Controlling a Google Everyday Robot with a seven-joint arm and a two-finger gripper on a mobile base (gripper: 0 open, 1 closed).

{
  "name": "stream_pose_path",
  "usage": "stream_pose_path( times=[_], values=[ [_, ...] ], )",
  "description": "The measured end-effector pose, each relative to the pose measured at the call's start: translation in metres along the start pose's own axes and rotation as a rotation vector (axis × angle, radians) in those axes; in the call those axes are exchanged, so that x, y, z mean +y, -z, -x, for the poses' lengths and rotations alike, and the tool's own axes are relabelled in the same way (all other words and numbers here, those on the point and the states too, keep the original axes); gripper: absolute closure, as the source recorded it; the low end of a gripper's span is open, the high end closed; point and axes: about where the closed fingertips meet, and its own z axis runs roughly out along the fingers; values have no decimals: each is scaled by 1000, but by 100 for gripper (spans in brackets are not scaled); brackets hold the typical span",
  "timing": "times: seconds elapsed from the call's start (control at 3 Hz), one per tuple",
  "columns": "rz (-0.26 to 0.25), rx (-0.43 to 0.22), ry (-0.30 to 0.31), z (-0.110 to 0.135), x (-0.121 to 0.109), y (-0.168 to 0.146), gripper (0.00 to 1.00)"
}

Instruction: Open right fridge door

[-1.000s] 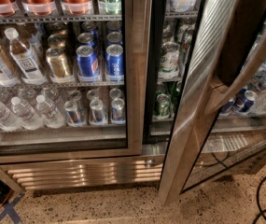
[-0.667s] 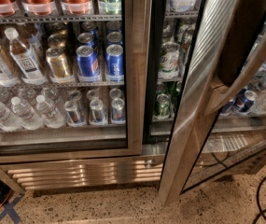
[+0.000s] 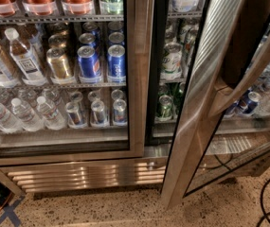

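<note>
Looks ~done: right fridge door [image 3: 205,79] stands well open; gripper out of frame, so grip state unknown.

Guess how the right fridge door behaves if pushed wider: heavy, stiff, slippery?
Probably heavy and rigid: the right fridge door is glass in a wide steel frame. Already swung out, it should pivot rather than flex. Its smooth steel handle may be slippery. The pincer is not in view.
</note>
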Motion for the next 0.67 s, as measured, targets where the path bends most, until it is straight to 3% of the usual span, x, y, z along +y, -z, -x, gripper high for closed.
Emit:
stream_pose_path(
  times=[0.67],
  values=[
    [0, 0, 0, 0, 0, 0, 0]
  ],
)
